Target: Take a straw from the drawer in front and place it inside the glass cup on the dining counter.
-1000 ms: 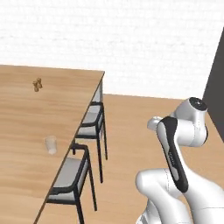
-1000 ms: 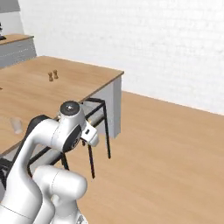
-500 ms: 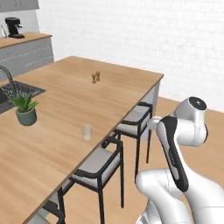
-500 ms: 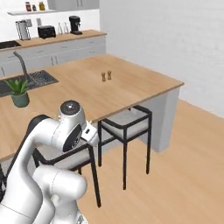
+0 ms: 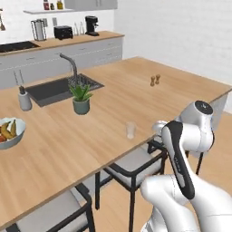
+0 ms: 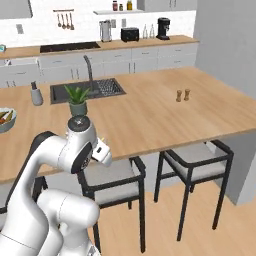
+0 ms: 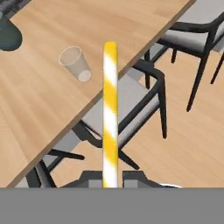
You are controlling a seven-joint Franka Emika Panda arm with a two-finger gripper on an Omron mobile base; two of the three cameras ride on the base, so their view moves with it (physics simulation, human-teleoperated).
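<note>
Light wood is spreading before us: the dining counter [image 5: 113, 104] is running across both base views, with its dark sink [image 5: 54, 88] and curved faucet [image 5: 68, 63] set into the far side. Dark-framed chairs [image 6: 192, 162] with grey seats are standing tucked along its near edge. We are keeping our arm folded close, off the counter's near edge and above the chairs. A fruit bowl [image 5: 9, 131] is sitting at the counter's left end, and a grey pot with a green plant [image 5: 81, 99] is standing just beside the sink. The glass cup [image 5: 131, 130] is standing upright on the counter near its near edge, well apart from the plant; the hand view is showing it [image 7: 75, 63] up and to the left of our grip. Our gripper [image 7: 110, 177] is pinching the straw [image 7: 110, 109], striped yellow and white, its fingers closed against the lower end. The straw is pointing straight away from the hand, its far tip over the counter's edge, beside the cup but not in it. Two small shakers [image 5: 155, 80] are standing together farther along the counter.
</note>
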